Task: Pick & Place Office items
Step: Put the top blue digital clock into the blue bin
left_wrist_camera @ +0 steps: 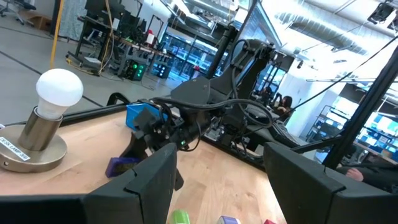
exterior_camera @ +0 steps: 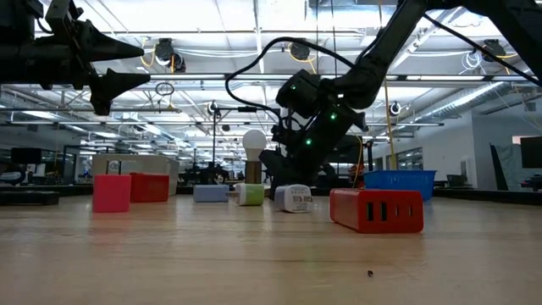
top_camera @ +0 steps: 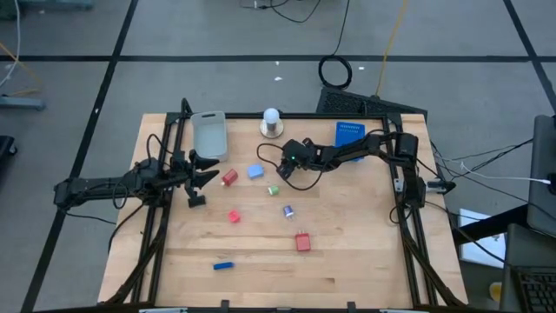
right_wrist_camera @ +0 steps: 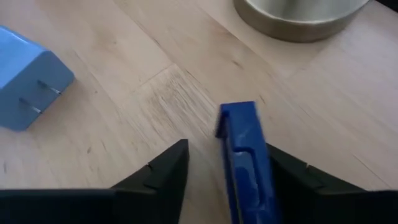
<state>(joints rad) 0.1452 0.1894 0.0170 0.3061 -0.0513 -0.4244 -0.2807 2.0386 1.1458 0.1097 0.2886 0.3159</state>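
Observation:
Small office items lie scattered on the wooden table: a red block (top_camera: 229,177), a light blue plug block (top_camera: 255,171), a green piece (top_camera: 273,189), another red block (top_camera: 234,216), a purple-white piece (top_camera: 287,210), a red charger (top_camera: 302,242) and a blue stick (top_camera: 224,265). My right gripper (top_camera: 282,171) is low over the table near the bulb, open, with a dark blue stick (right_wrist_camera: 244,163) between its fingers. My left gripper (top_camera: 207,170) hovers open at the table's left side, above the items. My right gripper straddles the dark blue stick lengthwise, its fingers running along it. The stick's long side (right_wrist_camera: 261,168) lies against the inner face of one finger (right_wrist_camera: 292,177). A gap separates it from the other finger (right_wrist_camera: 165,171). Whether the stick rests on the table, I cannot tell.
A white bulb on a round metal base (top_camera: 272,123) stands at the far edge, close to my right gripper. A grey tray (top_camera: 209,135) sits far left and a blue tray (top_camera: 350,133) far right. The near half of the table holds only a few items.

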